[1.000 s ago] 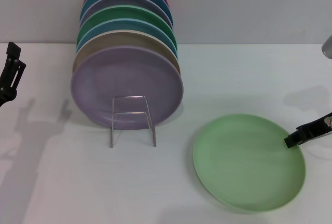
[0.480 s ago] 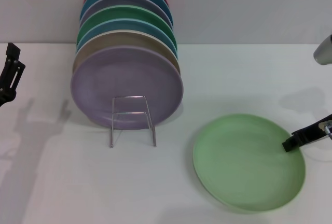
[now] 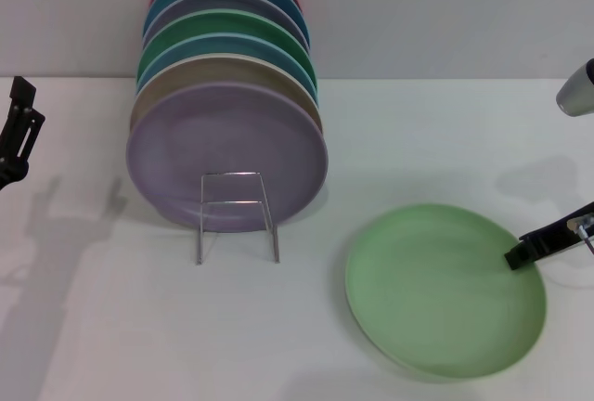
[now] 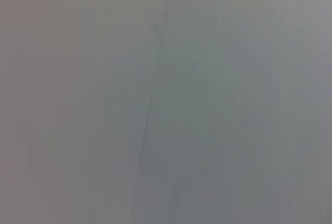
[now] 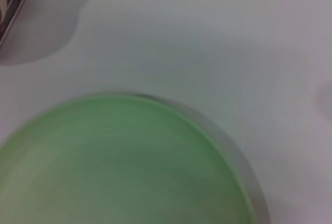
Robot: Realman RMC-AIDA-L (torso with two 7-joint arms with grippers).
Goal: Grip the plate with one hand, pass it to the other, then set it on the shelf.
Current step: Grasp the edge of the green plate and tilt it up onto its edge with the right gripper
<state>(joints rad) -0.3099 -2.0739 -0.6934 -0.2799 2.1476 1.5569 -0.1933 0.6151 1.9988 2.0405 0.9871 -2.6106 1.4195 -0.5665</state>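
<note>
**A:** Where were the jaws, taking the plate as the landmark?

**B:** The right gripper (image 3: 520, 254) sat at the plate's right rim, one dark fingertip lying over the edge. How its jaws stood could not be told; only that one finger showed. The left gripper (image 3: 19, 132) hung well away from the plate, far out on the opposite side, beyond the rack. Its jaws were wide open.

**A:** And the plate itself?

**B:** The plate (image 3: 444, 291), pale mint green and plain, lay flat on the white worktop (image 3: 306, 345). The right wrist view showed its rim (image 5: 218, 136) close below the camera, with bare worktop past it.

**A:** What stood further out?

**B:** To the plate's left and a little farther back stood the shelf (image 3: 237, 215), a thin wire rack with a square front loop. A lilac plate (image 3: 223, 141) leaned upright right behind that loop, and other coloured plates (image 3: 227, 39) stood in a row behind it.

**A:** Which step was in hand?

**B:** Seemingly the first: taking hold of the plate at its rim. It did not look lifted. The next move would call for a firm pinch on the rim, then a lift toward the left gripper for the handover.
</note>
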